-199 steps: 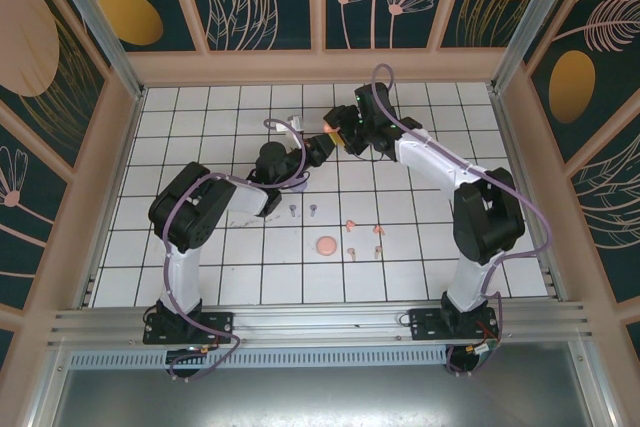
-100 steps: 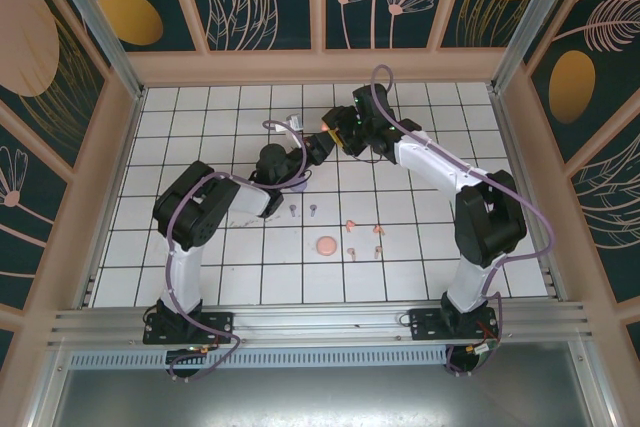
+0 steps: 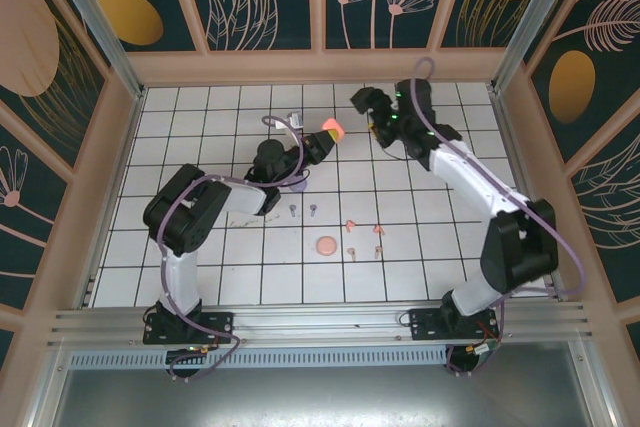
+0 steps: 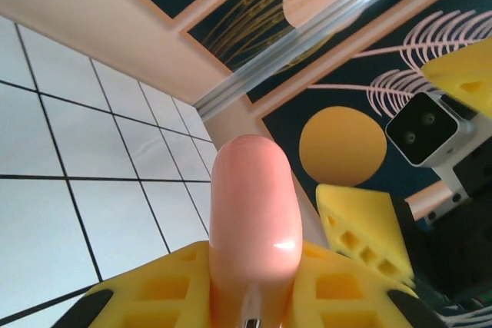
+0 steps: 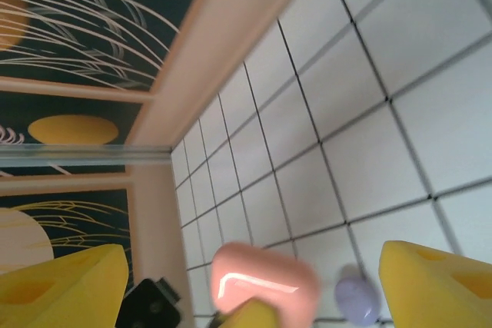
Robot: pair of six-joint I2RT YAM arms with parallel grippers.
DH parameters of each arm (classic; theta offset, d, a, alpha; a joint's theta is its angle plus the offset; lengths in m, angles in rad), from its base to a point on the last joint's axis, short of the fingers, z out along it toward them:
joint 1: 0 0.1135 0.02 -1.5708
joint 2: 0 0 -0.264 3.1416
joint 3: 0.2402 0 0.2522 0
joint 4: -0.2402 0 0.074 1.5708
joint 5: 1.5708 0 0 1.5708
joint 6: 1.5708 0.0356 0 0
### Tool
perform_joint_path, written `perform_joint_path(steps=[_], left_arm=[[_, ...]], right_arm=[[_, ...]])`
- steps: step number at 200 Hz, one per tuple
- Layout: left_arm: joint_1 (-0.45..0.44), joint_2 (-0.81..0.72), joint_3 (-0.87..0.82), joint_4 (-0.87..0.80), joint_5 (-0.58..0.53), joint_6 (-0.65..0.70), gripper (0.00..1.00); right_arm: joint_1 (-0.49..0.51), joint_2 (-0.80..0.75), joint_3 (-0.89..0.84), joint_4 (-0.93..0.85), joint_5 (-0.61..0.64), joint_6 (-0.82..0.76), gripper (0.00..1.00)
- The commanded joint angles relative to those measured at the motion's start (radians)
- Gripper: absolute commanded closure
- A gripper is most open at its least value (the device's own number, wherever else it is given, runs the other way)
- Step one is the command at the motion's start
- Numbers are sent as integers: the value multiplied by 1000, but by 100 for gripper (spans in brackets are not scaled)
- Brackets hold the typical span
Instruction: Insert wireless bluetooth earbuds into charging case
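Salmon-pink charging case (image 3: 331, 129), top external: gripped by left gripper (image 3: 325, 136) over white tiled floor (image 3: 200, 137); right gripper (image 3: 366, 110) spread, empty, nearby; earbuds (image 3: 350, 225) loose on tiles beside pink disc (image 3: 325, 245) | left wrist: case clamped between yellow fingers (image 4: 165, 278), floral wall (image 4: 342, 147) behind | right wrist: fingers (image 5: 442, 282) apart, lilac object (image 5: 355, 301) on tiles

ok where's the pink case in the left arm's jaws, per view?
Top external: pink case upper middle, at the left arm's tip.
Left wrist: centre, rising between the yellow jaws.
Right wrist: bottom edge, middle.
Shared landmark: white tiled floor.
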Motion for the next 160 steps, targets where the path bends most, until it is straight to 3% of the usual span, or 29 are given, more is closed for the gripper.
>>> perform_joint_path(steps=[1,33,56,95,160], left_arm=[[42,-92,14,-141,164,117,100],[103,-108,34,-229,420,155,100],[117,-119,71,-262,531,170,100],[117,-138,98,-330,619,192,100],[116,-153,114,-352,656,197,100]], right_arm=[[-43,-87,-126,105,-67,-278,15],[-66,-172,-279,244,-233,-477,16],[-64,-191,-320,294,-357,-553,17],[-35,-145,-288,281,-462,-618,19],[34,-34,-200,231,-411,-655,23]])
